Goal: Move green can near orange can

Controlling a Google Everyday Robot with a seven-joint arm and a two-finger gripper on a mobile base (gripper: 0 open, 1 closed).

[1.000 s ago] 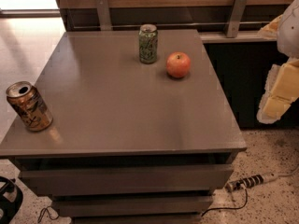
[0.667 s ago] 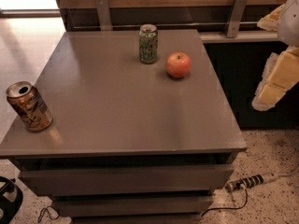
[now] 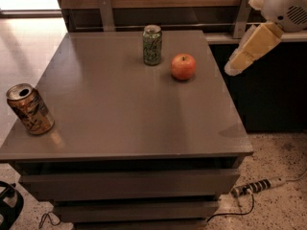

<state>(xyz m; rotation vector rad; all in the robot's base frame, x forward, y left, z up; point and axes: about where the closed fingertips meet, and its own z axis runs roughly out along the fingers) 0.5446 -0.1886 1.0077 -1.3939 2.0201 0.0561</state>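
Presently we list on the grey bench (image 3: 120, 109): green can (image 3: 152, 44), upright near the far edge, just left of an apple (image 3: 183, 66) and not touching it; orange can (image 3: 29, 109), standing at the near left corner, well apart from both. Beyond the bench's right side, high at the far right, we record the end effector (image 3: 247, 54), in the air and touching nothing; it is wide open. A power strip (image 3: 256, 186) lies on the floor, lower right.
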